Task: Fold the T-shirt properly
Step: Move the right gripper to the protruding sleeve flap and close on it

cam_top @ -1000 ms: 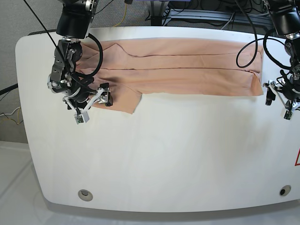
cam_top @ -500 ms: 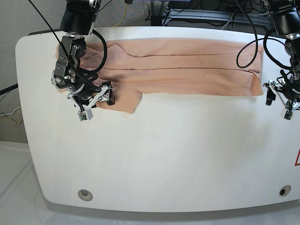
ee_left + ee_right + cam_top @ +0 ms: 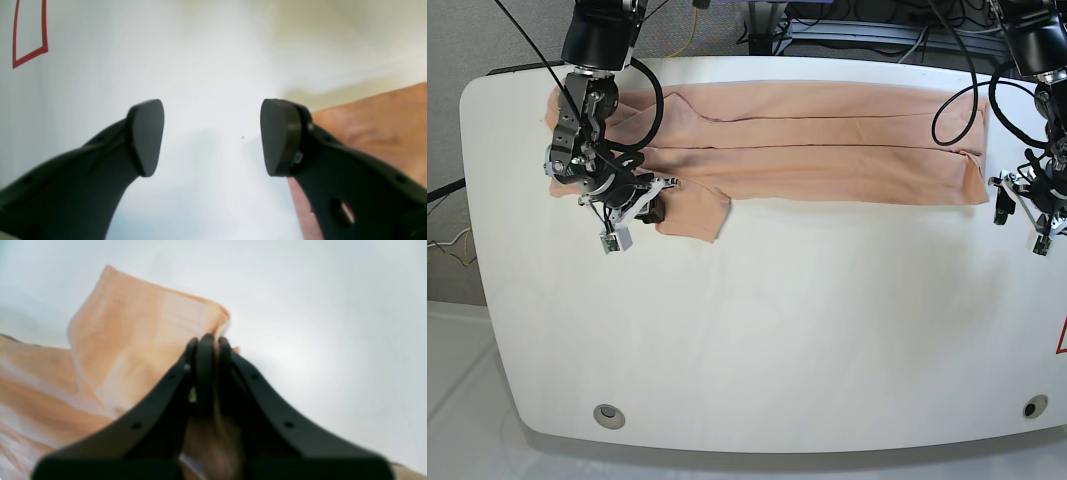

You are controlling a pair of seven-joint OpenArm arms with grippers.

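Left wrist view: the left tool [image 3: 211, 136] gapes wide over bare tabletop [image 3: 206, 66], gripping nothing.

Right wrist view: the right tool [image 3: 206, 343] pinches the T-shirt [image 3: 133, 340] at its sleeve.

Base view: the T-shirt lies folded lengthwise along the tabletop's far edge; likely next, lift the sleeve inward.

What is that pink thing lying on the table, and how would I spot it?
Look along the far edge of the white table: a long peach-pink band lies there, the T-shirt, folded lengthwise. It is the only cloth on the table; the right gripper pinches its sleeve end.
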